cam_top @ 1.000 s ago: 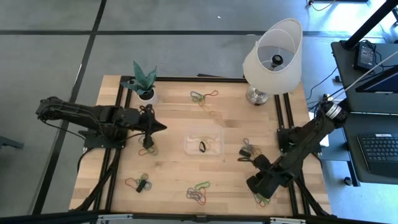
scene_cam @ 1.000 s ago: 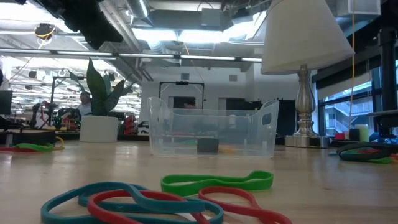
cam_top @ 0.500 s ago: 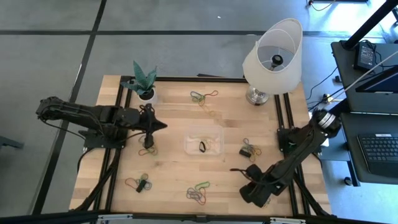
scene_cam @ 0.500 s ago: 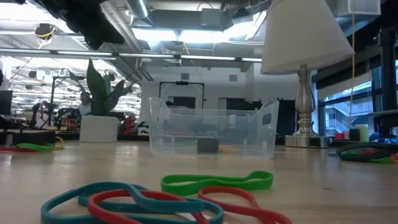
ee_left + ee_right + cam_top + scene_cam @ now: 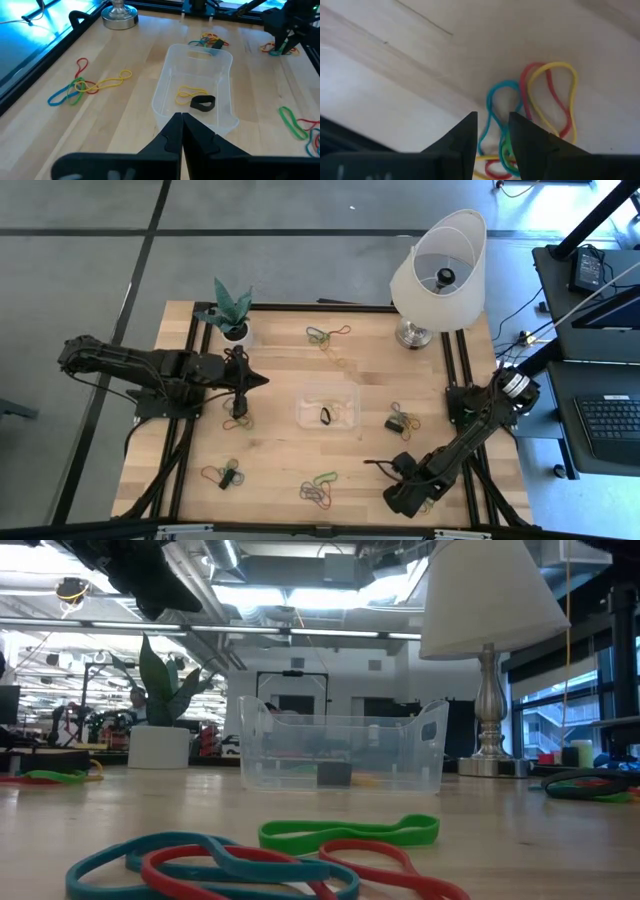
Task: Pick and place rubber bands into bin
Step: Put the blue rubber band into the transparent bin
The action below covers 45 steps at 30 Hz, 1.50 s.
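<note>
Now, step in hand: we judge this a reach for a fresh pick at the table's front right corner.
Right gripper [image 5: 491, 131]: our jaws stand parted with a narrow gap, holding nothing, low over a cluster of rubber bands [image 5: 535, 115] in blue, red, yellow and green.
Left gripper [image 5: 180, 131]: fingers pressed together, empty, waiting beside the white plant pot [image 5: 235, 332].
Bin [image 5: 327, 408]: mid-table, well apart from our working arm, already holding a black band and a yellow one.
Next move: we would descend so one finger passes inside a loop, then close and carry it to the bin.
</note>
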Each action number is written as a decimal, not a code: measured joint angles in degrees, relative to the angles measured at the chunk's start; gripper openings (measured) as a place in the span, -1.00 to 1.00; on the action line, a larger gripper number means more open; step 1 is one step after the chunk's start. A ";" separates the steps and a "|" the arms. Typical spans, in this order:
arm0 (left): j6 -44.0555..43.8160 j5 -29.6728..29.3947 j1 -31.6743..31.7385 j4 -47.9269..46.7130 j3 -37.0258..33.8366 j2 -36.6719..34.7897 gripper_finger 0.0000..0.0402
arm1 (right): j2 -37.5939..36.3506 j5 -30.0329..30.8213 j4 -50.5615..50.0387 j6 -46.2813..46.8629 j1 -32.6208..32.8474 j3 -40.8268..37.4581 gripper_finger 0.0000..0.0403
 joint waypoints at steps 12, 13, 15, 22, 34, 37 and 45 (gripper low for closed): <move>0.00 0.00 0.00 -0.03 0.00 0.00 -0.99 | 3.19 -1.03 -0.50 0.75 -0.44 0.22 -0.72; 0.00 0.00 0.00 -0.06 0.00 0.02 -0.99 | 3.14 -1.04 -0.35 0.75 -0.51 0.20 -0.80; 0.02 0.00 -0.02 -0.04 0.00 0.00 -0.98 | 3.18 -0.82 -0.17 0.69 -0.66 0.36 -0.94; 0.04 0.00 0.00 -0.22 0.00 0.00 -0.99 | 3.01 2.01 -6.37 -0.62 -0.67 4.89 -0.98; 0.10 2.04 0.00 -0.22 0.00 0.02 -0.99 | -3.01 12.31 -19.78 0.84 0.23 14.17 -0.99; 0.11 2.28 -0.01 -0.23 0.00 0.02 -0.99 | -3.58 14.19 -24.99 1.08 1.09 17.39 -0.99; 0.20 2.14 0.00 -0.07 0.00 0.02 -0.99 | -3.62 22.05 -41.31 1.07 0.93 27.96 -1.00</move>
